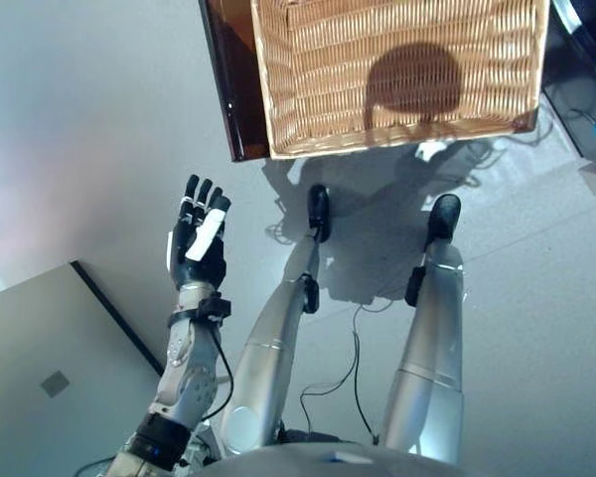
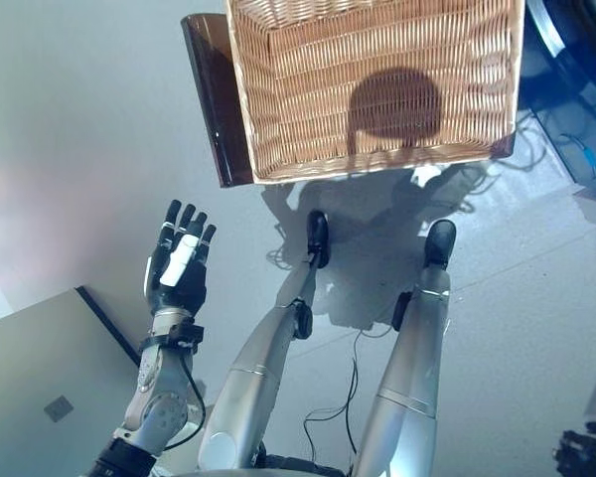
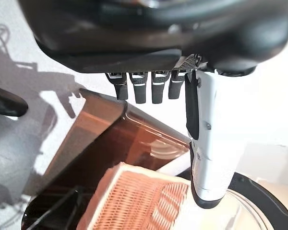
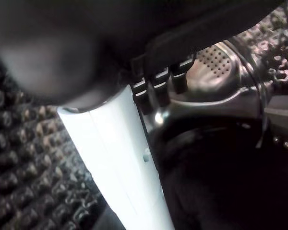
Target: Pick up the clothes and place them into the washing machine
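Note:
The wicker basket (image 1: 397, 70) stands on a brown stand (image 1: 230, 94) ahead of me, and no clothes show inside it. My left hand (image 1: 201, 243) is raised over the floor at the left, open with straight fingers and holding nothing. The right hand (image 4: 120, 158) shows only in the right wrist view, inside the washing machine's perforated metal drum (image 4: 216, 62). Its thumb and fingers are straight, so it is open. A dark mass, probably clothing (image 4: 221, 187), lies in the drum just past the hand.
The washing machine's dark front (image 2: 566, 79) sits at the far right, right of the basket, and its round door rim (image 3: 259, 201) shows in the left wrist view. A grey panel (image 1: 50, 368) lies at the lower left.

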Robot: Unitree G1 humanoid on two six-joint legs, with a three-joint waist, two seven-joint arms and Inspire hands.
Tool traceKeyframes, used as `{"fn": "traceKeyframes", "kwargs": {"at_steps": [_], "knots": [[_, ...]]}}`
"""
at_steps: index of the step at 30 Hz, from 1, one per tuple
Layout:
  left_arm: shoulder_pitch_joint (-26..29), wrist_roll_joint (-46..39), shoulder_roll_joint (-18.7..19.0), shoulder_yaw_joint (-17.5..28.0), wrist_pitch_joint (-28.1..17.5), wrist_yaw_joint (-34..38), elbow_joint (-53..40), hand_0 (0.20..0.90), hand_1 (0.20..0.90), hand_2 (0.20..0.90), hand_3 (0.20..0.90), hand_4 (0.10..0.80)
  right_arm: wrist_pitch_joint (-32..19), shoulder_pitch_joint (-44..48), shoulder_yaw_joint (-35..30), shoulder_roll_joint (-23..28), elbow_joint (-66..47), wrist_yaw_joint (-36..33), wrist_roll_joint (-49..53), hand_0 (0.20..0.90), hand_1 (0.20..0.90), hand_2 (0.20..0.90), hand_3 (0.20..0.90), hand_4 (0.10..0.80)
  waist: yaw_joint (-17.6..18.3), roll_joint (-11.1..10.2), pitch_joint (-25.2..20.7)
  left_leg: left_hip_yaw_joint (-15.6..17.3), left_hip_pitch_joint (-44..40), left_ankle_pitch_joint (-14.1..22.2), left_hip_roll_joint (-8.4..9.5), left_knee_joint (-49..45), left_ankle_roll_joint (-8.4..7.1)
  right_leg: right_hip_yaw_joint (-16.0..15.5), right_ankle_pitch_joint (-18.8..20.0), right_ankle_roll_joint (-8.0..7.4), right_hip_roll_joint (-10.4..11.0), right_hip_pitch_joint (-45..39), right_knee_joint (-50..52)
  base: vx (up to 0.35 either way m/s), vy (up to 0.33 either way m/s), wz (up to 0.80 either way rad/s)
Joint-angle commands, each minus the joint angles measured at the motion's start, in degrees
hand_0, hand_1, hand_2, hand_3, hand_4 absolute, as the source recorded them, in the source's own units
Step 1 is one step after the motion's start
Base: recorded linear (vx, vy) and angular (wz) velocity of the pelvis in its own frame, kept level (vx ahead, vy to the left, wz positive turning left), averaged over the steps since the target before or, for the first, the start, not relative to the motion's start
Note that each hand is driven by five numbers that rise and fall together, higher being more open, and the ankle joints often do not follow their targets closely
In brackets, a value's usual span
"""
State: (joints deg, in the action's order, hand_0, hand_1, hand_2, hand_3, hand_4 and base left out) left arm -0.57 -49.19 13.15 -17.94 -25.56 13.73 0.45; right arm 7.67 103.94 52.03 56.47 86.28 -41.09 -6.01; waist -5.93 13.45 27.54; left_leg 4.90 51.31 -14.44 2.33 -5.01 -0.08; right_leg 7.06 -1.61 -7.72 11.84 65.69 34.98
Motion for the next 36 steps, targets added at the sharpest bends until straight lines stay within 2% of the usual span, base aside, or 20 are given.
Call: {"fn": "traceKeyframes", "kwargs": {"at_steps": [1,9,12,25,36], "knots": [[0.5,1.0,3.1,5.6,-5.5,0.2,-3.1,0.9,0.9,0.9,0.9,0.8,2.5,7.9,10.2,4.0,-5.2,-10.5,-8.1,0.9,0.9,0.9,0.9,0.8,-2.1,2.5,2.3,1.0,0.3,3.9,0.05,-2.0,-5.61,-4.2,-3.0,3.9,-3.8,-3.4,-2.6,-0.022,0.061,-0.02],[1.6,2.1,2.6,5.2,-5.7,0.2,-2.6,0.9,0.9,0.9,0.9,0.8,6.1,4.5,7.3,6.0,-7.0,-15.2,-11.7,0.9,0.9,0.9,0.9,0.8,-3.2,3.8,2.3,0.3,0.1,3.4,1.06,-2.0,-5.44,-4.2,-3.4,3.75,-2.9,-3.7,-2.0,-0.021,0.036,0.0],[1.7,2.4,2.5,5.1,-5.9,0.0,-2.7,0.9,0.9,0.9,0.9,0.8,7.0,4.1,7.2,7.0,-7.4,-15.0,-13.1,0.9,0.9,0.9,0.9,0.8,-3.8,4.1,2.3,0.1,0.3,3.1,1.47,-2.0,-5.46,-4.2,-3.4,3.73,-2.6,-3.7,-1.8,-0.028,0.041,0.07],[1.3,1.9,3.1,5.3,-6.0,0.0,-2.9,0.9,0.9,0.9,0.9,0.8,5.4,2.1,6.5,3.9,-6.1,-11.6,-13.1,0.9,0.9,0.9,0.9,0.8,-5.0,3.6,2.3,-0.8,1.9,2.3,1.83,-2.0,-5.5,-4.8,-2.7,3.65,-1.9,-3.5,-2.7,-0.016,0.019,0.04],[1.3,1.4,2.9,5.5,-6.1,0.0,-2.9,0.9,0.9,0.9,0.9,0.8,4.2,-4.7,1.1,-0.4,-5.9,-10.5,-13.0,0.9,0.9,0.9,0.9,0.8,-5.6,3.1,2.3,-1.1,2.5,1.8,2.06,-1.9,-5.42,-5.2,-2.2,3.64,-1.9,-4.2,-3.8,-0.011,0.025,0.04]]}}
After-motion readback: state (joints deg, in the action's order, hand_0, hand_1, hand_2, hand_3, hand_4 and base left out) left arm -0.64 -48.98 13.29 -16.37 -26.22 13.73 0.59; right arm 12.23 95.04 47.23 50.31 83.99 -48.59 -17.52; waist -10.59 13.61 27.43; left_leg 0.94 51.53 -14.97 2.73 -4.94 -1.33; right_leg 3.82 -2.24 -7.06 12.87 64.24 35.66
